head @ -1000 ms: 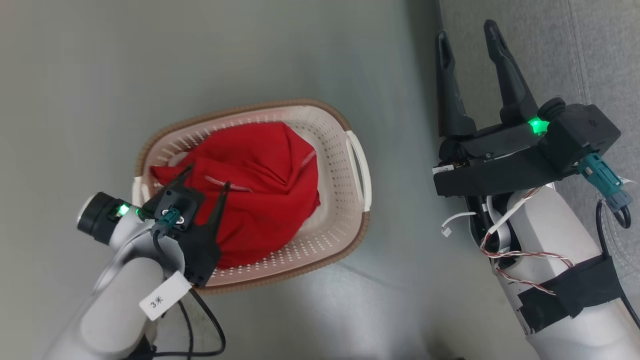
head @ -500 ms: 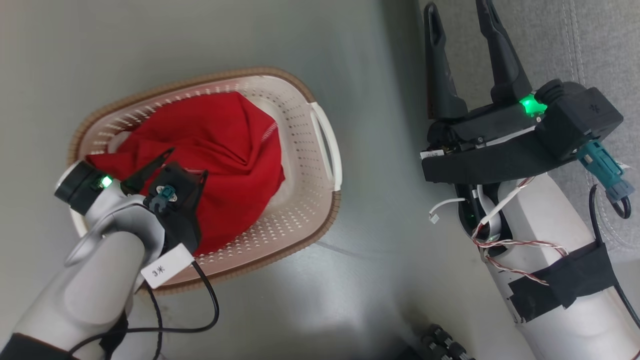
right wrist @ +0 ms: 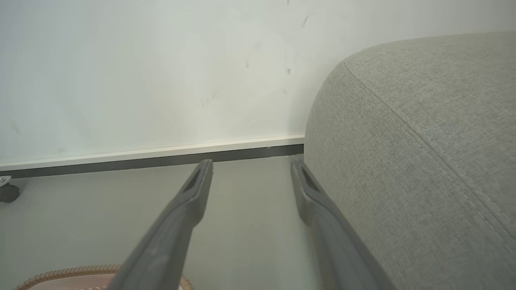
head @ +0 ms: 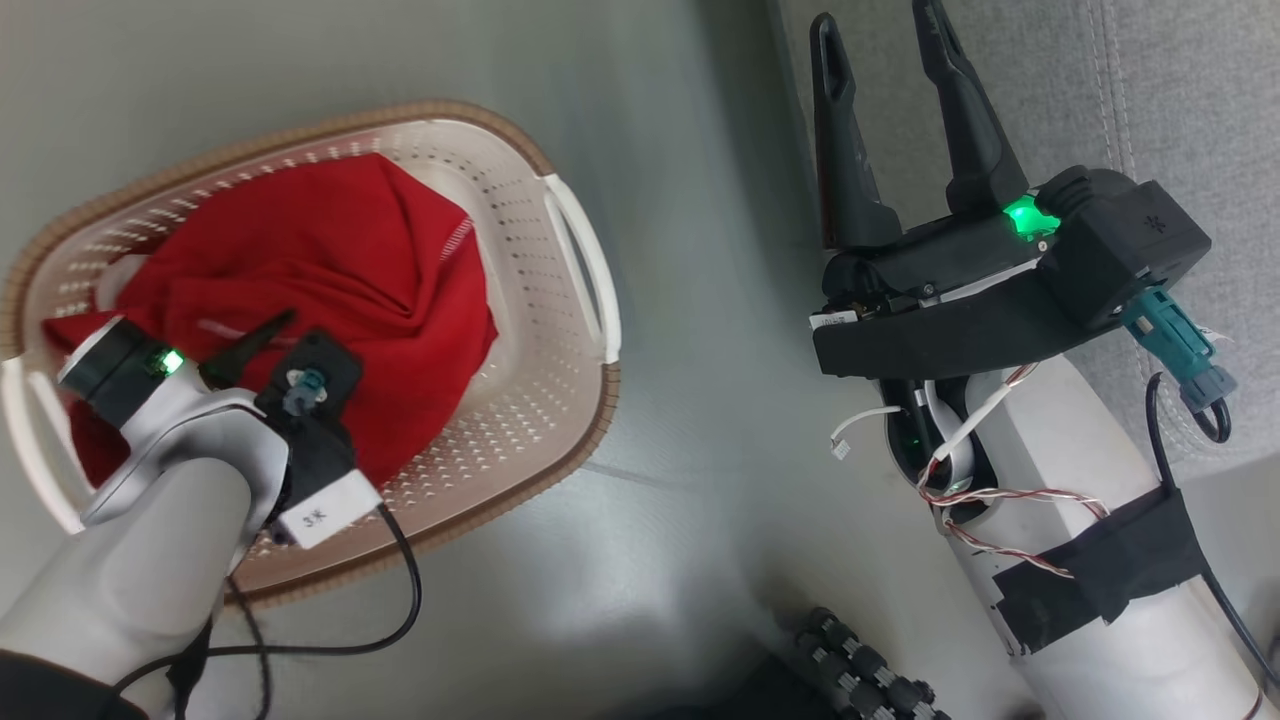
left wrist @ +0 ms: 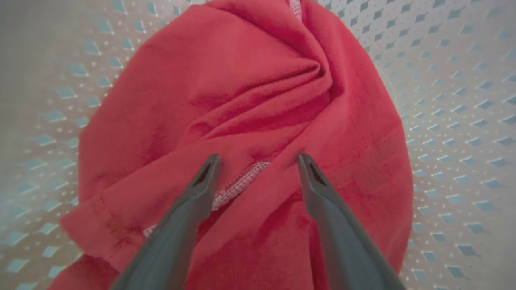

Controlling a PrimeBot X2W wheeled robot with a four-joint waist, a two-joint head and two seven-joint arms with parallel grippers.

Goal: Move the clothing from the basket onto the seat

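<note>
Looking down from the head, the basket [head: 560, 420] sits on the grey floor [head: 690, 160] at the left, and the red clothing [head: 340, 240] lies heaped inside it. The left tool [head: 268, 335] hangs over the near part of that heap, pointing into the basket; one dark finger shows here, the other is hidden behind the wrist. The right tool [head: 875, 15] is well apart at the right, its fingers spread wide and holding nothing, beside the edge of the grey seat [head: 1180, 100].

Along the left wrist, the left tool's fingers stand wide apart, with their tips at the red fabric on either side of a strip of white stitched trim. Nothing is clamped between them. The clothing is bunched in deep folds, with the basket's perforated walls around it.

Along the right wrist, the spread fingers point over the floor toward a pale wall [right wrist: 161, 60] with a skirting board [right wrist: 141, 155]. The seat's rounded corner, with its seam, rises just beside the right-hand finger. A bit of the basket's brown rim shows at the bottom left.
</note>
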